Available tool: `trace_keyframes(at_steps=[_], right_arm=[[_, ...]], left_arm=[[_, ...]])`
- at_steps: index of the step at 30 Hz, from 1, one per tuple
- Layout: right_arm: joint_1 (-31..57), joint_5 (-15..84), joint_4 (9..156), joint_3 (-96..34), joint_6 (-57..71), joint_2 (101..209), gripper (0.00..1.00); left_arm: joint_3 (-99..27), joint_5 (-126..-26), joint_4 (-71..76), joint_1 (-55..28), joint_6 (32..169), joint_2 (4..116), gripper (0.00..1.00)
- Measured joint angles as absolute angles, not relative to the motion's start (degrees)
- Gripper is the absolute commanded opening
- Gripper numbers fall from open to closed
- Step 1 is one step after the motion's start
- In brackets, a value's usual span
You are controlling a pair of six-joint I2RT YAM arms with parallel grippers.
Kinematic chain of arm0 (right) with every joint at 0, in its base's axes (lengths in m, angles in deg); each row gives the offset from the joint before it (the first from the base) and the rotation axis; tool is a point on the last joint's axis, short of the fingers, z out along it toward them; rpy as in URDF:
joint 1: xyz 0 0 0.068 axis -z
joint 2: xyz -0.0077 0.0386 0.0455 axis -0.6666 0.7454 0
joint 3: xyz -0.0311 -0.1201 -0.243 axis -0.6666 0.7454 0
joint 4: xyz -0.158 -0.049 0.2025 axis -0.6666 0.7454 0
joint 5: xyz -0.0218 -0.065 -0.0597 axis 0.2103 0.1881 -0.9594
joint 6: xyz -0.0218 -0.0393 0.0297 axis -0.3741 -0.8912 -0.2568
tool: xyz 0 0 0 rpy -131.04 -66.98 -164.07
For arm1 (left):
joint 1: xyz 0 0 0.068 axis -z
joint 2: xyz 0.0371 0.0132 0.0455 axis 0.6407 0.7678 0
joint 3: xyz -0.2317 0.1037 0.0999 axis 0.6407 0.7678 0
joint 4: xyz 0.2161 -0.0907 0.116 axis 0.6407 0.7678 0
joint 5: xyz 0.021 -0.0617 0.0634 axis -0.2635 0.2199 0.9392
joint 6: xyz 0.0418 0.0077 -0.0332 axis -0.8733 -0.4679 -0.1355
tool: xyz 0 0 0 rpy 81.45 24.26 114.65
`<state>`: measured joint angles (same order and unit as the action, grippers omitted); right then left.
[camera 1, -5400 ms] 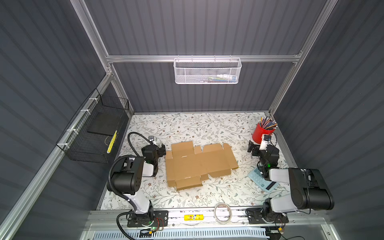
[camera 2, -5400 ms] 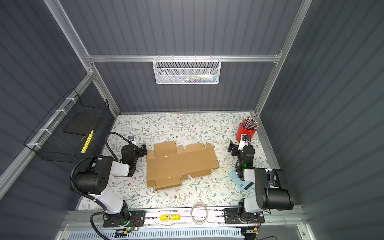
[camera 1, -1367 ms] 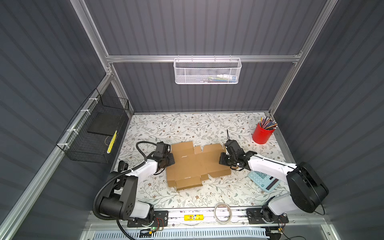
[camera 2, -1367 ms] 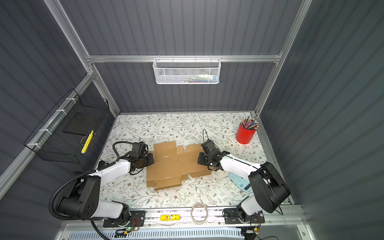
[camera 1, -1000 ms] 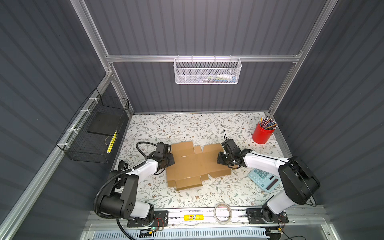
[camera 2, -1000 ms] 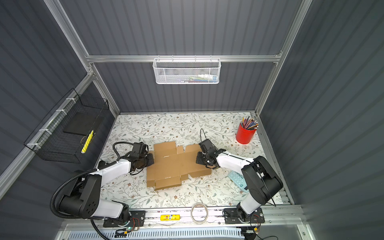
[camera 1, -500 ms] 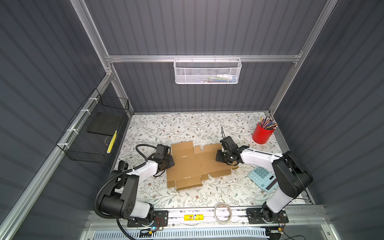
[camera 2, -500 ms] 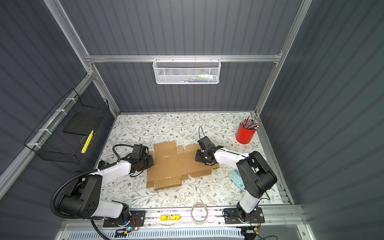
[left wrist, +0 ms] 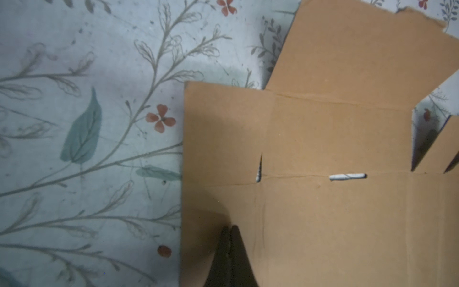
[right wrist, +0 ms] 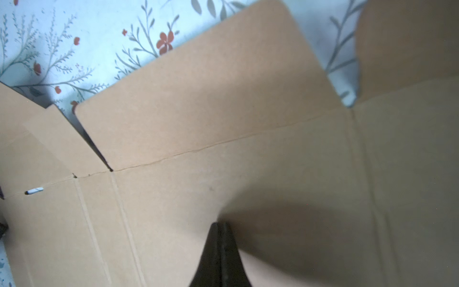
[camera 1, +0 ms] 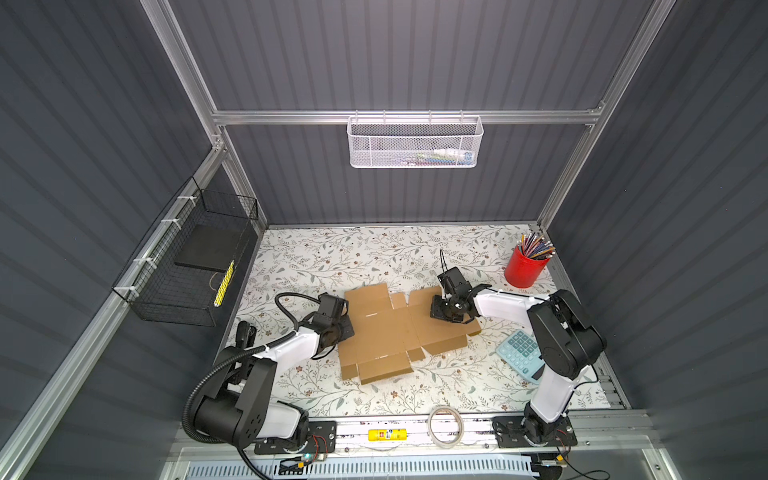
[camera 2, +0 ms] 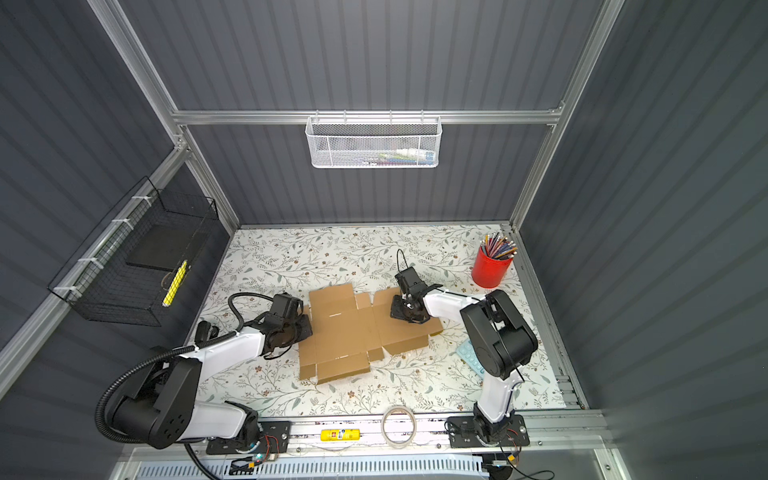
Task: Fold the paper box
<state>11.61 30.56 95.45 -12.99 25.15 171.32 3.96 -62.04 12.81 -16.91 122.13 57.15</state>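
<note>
The paper box [camera 1: 395,328], an unfolded brown cardboard sheet, lies flat near the middle of the flowered table [camera 1: 316,257]. The left claw [left wrist: 229,229], clenched with nothing in it, points down just inside the sheet's left edge. The right claw [right wrist: 219,226], likewise clenched and empty, sits over the right panel near its far flap. Bare table lies open behind and in front of the sheet. A calculator [camera 1: 519,353] lies near its right corner, and a red pencil cup [camera 1: 524,270] stands well apart at the far right.
</note>
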Motion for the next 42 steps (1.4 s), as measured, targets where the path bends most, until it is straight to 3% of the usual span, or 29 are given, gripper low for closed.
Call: trace_keyframes(at_steps=[11,29,35,42], right_arm=[[14.3,32.3,97.4,-19.8,22.1,176.5,0.0],[15.6,33.1,103.7,-40.7,15.7,188.5,0.01],[15.9,33.1,103.5,-39.6,14.6,185.0,0.02],[15.1,30.7,103.2,-29.0,14.8,169.4,0.02]], left_arm=[[8.1,-60.4,13.0,-12.6,127.5,52.2,0.0],[4.1,-56.6,7.8,6.2,136.7,59.4,0.0],[1.4,-54.1,13.2,7.3,136.8,58.6,0.0],[-10.3,-49.0,19.0,5.7,128.9,58.9,0.0]])
